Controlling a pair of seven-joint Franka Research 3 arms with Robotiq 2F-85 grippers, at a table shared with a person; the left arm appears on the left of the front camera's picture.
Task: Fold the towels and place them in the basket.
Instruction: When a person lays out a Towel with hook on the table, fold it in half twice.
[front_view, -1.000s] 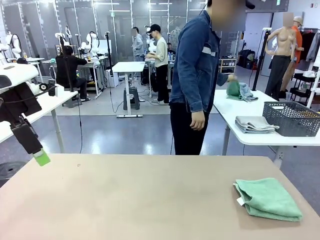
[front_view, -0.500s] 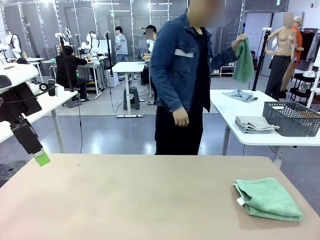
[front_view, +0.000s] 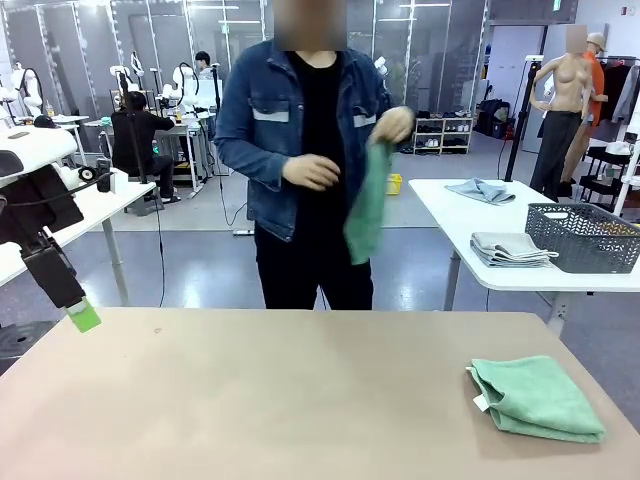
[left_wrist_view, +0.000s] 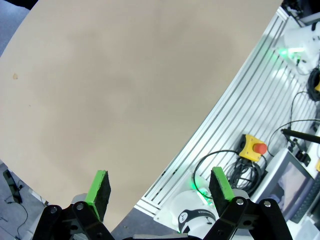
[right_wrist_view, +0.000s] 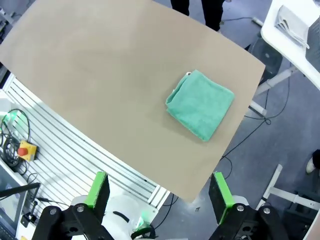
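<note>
One towel (right_wrist_view: 200, 104), well beyond right gripper (right_wrist_view: 158, 179)

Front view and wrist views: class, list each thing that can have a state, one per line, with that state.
Folded towel: folded, lying on the tan table.
Hanging towel: unfolded, dangling from the person's hand.
Basket: upright on the white side table.
Grey cloths: folded, stacked beside the basket.
Left gripper: open, empty.
Right gripper: open, empty.
</note>
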